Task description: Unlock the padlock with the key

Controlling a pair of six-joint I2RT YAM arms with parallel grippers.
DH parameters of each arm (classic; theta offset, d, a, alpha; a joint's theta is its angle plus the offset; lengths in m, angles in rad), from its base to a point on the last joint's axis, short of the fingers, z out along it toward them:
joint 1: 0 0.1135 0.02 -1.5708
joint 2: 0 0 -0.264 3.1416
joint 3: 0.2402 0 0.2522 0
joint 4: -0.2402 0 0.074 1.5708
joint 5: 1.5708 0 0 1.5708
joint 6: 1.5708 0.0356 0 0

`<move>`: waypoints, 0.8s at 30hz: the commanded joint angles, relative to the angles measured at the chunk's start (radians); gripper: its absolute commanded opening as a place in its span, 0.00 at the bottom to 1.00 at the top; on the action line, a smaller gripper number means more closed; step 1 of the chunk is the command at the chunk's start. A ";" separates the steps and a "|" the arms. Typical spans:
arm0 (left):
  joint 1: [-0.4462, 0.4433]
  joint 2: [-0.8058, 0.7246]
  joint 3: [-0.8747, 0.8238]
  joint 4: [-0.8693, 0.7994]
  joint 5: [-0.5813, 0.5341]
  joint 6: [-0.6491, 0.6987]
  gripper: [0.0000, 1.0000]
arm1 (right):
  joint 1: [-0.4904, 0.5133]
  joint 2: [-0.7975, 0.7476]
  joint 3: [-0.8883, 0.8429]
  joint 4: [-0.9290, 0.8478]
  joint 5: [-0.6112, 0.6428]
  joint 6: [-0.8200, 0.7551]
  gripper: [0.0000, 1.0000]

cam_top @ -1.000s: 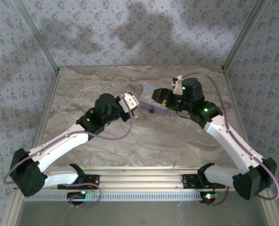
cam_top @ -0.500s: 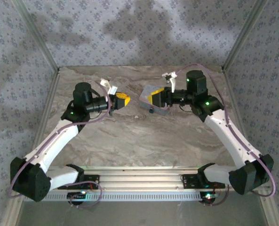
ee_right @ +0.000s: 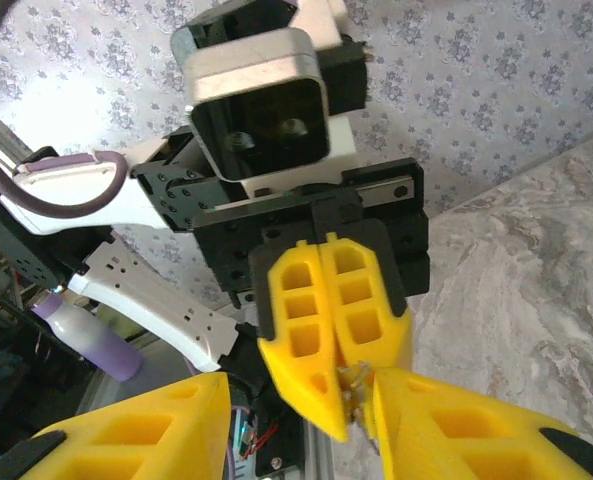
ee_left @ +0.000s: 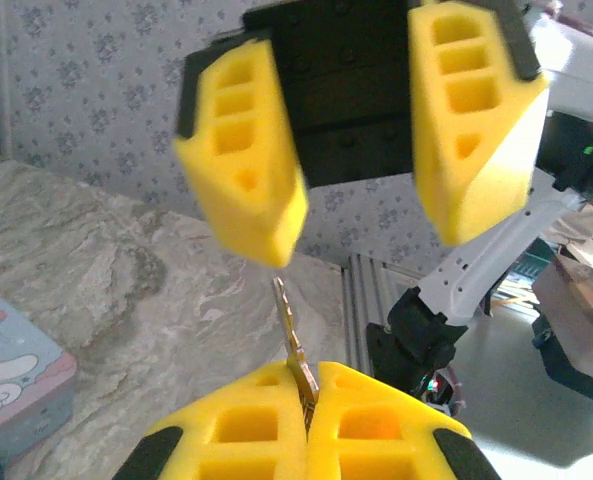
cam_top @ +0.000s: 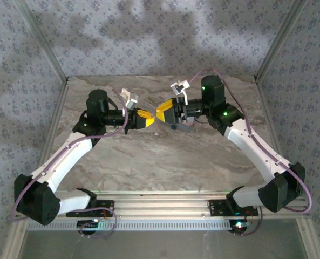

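Above the middle of the counter (cam_top: 149, 162), the two arms meet tip to tip, clear of the surface. The left jaws are shut tight on the key (ee_left: 292, 335), pinching its head so the blade pokes out toward the other arm. The right jaws stand open facing it, a yellow pad (ee_left: 244, 160) on each side of the blade's line. From the left wrist the key's tip sits just under one pad, and I can't tell whether they touch. The right jaws hold nothing that I can see.

The tin (ee_left: 11, 370) lies on the counter just behind and below the right jaws. The padlock (cam_top: 174, 128) looks to be the small dark speck at the tin's front edge, seen from overhead. It is too small for me to be sure, or to read its shackle.

To my eye this is a mid-air handover or re-grip of the key, with the lock itself not yet approached. The next move calls for the right jaws to close squarely on the bare blade before the left jaws let go. The key is thin and could twist or drop if caught off-centre. Whichever arm ends up with it needs the blade free and aimed at the keyhole, and so tiny a lock will probably need steadying.
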 commanded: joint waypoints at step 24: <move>-0.021 -0.028 0.067 -0.156 -0.048 0.099 0.00 | 0.078 0.035 0.048 -0.007 0.085 0.019 0.00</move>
